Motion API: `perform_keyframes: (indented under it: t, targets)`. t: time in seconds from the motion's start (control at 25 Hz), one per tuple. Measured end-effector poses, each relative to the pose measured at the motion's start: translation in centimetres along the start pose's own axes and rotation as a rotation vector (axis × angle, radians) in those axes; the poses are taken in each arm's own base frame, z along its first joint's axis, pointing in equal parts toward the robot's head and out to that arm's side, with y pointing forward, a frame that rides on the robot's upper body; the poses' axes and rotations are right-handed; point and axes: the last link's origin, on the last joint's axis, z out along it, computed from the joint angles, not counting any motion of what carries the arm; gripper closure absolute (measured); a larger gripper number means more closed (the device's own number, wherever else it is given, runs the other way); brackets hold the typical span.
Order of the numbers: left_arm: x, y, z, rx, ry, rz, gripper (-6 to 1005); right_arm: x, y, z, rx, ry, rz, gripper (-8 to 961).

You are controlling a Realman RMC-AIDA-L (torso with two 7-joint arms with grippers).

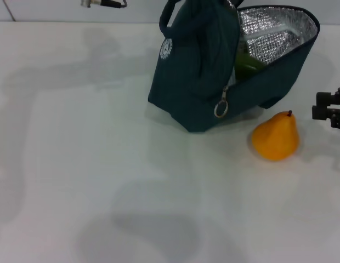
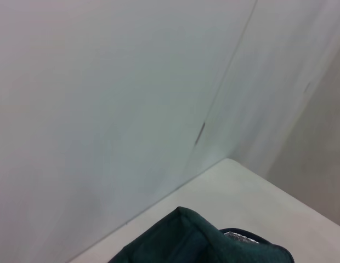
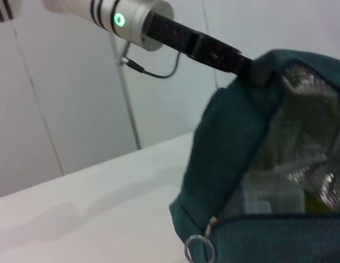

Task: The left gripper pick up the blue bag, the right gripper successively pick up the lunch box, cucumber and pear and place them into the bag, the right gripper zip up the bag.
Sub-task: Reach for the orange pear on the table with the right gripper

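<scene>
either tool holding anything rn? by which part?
Left tool holds the bag by its top edge beside the opening. Right tool is off beside the pear, holding nothing.

Light is bright and even, falling from above onto the white table, which shows broad soft grey shadows with fuzzy edges, the largest in the near part of the head view and fainter ones at the far left. The pear, close beside the right gripper, casts a small soft shadow and carries a gentle sheen. The foil lining of the blue bag glitters with speckled glare. In the right wrist view the bag's near edge and its zipper ring are soft and blurred; a green lamp glows on the left arm. The left wrist view is flat, pale and hazy.
</scene>
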Motion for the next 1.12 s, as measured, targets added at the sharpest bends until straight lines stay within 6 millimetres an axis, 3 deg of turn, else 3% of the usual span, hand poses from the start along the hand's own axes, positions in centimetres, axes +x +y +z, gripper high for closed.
perform_keyframes:
  t: [0.48, 1.12]
  targets:
    - [0.0, -0.7, -0.3, 0.033, 0.019, 0.009, 962, 1.6, -1.6, -0.6, 0.078, 0.033, 0.088, 602]
    - [-0.1, -0.7, -0.3, 0.035, 0.018, 0.03, 962, 1.1, -1.8, 3.2, 0.023, 0.085, 0.082, 500]
